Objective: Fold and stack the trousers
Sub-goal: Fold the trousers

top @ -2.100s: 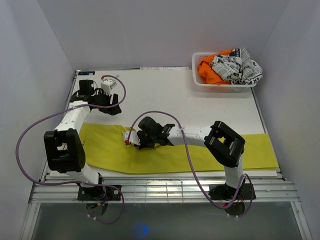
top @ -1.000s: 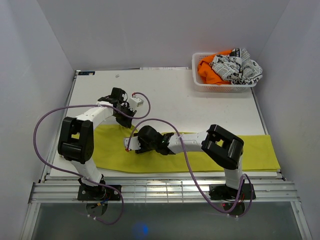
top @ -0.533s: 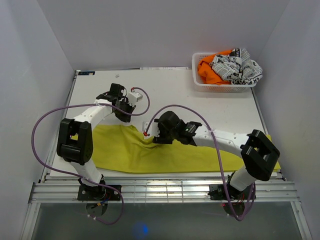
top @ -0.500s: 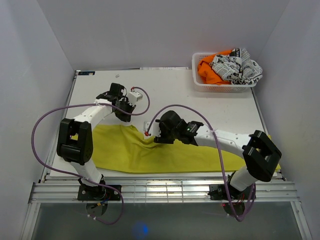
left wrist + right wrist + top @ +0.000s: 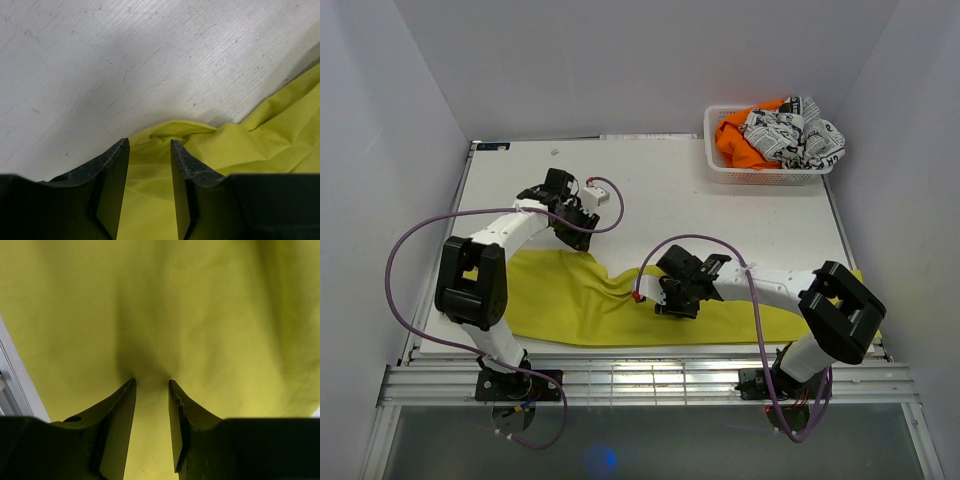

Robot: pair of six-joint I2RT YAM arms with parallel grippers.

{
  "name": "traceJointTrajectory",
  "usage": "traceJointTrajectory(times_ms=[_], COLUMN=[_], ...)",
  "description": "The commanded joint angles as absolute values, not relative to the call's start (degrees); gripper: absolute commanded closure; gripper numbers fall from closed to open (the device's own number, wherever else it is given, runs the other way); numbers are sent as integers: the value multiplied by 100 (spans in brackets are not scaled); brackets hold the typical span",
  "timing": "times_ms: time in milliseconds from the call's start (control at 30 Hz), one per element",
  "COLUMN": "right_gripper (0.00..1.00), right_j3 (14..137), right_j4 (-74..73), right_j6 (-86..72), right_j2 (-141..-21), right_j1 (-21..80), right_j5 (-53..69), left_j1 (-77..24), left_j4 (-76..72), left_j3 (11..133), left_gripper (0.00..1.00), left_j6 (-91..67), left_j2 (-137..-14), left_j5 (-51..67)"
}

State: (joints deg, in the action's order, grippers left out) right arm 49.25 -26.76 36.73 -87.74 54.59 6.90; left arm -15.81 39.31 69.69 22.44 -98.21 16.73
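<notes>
One tool [image 5: 149,145] at trousers [image 5: 570,305] far edge

Left hand [image 5: 149,142], right hand [image 5: 152,381]: jaws parted.

top: high, behind, down | wrists: close, downward | shared: trousers [image 5: 565,300]

Legible text: none in any view.
Printed cloth [image 5: 792,135], upper right, in the white basket [image 5: 770,176]: black lettering on white, too small and crumpled to read.
Dark strip [image 5: 492,146], upper left, on the far corner of the table [image 5: 720,215]: possibly a sticker, its content too small to read.
Trousers [image 5: 560,300], lower centre: plain yellow cloth with no readable marking.
</notes>
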Motion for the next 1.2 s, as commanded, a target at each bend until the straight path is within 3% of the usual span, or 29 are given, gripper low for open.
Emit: traceJointTrajectory(times_ms=[0, 233, 433, 567, 867, 1167], right_gripper=[62, 63, 64, 66, 67, 68], right_j3=[4791, 4702, 4658, 4623, 4447, 4368], right_j4=[-2733, -2725, -2725, -2725, -2786, -2786], right_j6=[3542, 3472, 3445, 3463, 3524, 3551], right_j2=[-8798, -8947, -9035, -9070, -9123, -9158], right_j1=[5353, 5344, 5344, 5344, 5344, 5344], right_j5=[835, 782, 756, 730, 536, 571], left_j1=[-1661, -1679, -1679, -1679, -1336, -1204], left_j4=[3824, 3779, 3867, 3858, 3358, 2901], left_j3=[6926, 7031, 6970, 7057, 8050, 8674], left_gripper=[52, 66, 64, 100, 100, 100], left_j6=[2127, 2083, 2162, 2162, 2268, 2347], left_j2=[-9835, -10160, -10125, -10160, -10511, -10907], left_j5=[1565, 1345, 1415, 1319, 520, 571])
